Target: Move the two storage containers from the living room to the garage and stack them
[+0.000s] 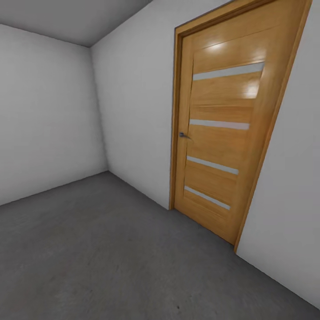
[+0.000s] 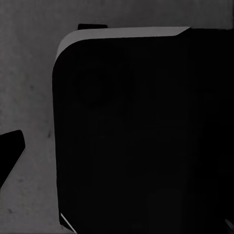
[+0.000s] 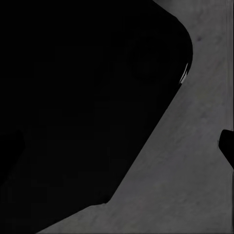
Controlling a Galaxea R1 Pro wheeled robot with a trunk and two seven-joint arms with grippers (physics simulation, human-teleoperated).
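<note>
Rough dark grey concrete floor (image 1: 111,249) spreads nearest, running to pale grey walls (image 1: 44,115) and a closed honey-wood door (image 1: 222,138) at right, so the robot seems in the garage without orange-red bins visible; claw openings cannot be told.

Head view: dark grey concrete floor (image 1: 111,258) in front; pale grey side wall (image 1: 44,115) at left, meeting the right-hand pale wall (image 1: 138,102) in a corner behind. The honey-brown wooden door (image 1: 222,133) sits in that right wall. Wrist views: a black rounded body (image 2: 146,136), possibly the robot's base, above the floor.
</note>
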